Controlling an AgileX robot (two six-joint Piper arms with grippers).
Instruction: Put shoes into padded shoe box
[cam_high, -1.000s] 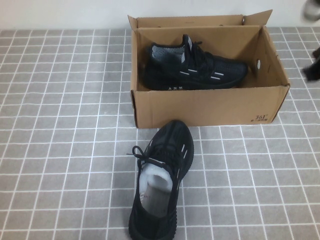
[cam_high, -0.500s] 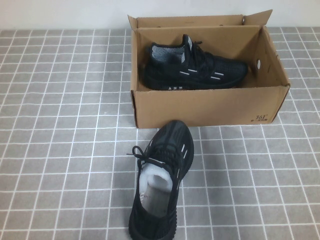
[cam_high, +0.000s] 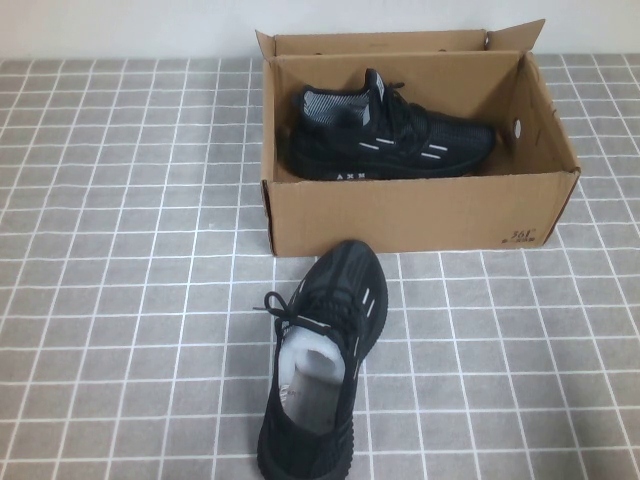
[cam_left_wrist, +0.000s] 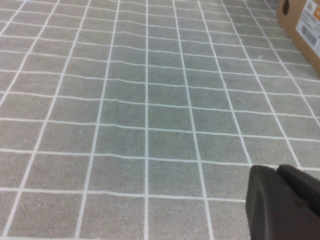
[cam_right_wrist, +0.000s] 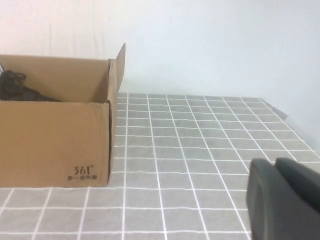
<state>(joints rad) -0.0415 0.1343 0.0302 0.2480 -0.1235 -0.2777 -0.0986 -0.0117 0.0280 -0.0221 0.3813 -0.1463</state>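
Note:
One black sneaker (cam_high: 390, 140) stands on its sole inside the brown cardboard shoe box (cam_high: 400, 215) at the back of the table. The other black sneaker (cam_high: 320, 365), stuffed with white paper, stands on the tiled table in front of the box, toe toward it. Neither arm shows in the high view. My left gripper (cam_left_wrist: 278, 171) is shut and empty over bare tiles; a box corner (cam_left_wrist: 302, 22) shows at that view's edge. My right gripper (cam_right_wrist: 274, 162) is shut and empty beside the box (cam_right_wrist: 50, 140), apart from it; the boxed shoe (cam_right_wrist: 15, 85) peeks over the wall.
The table is covered in a grey cloth with a white grid (cam_high: 120, 250). The box's flaps (cam_high: 515, 38) stand up at its back. A white wall runs behind the table.
One second ago my right arm showed at the far right edge of the high view; it has drawn out of that view. The shoes and the box have not moved.

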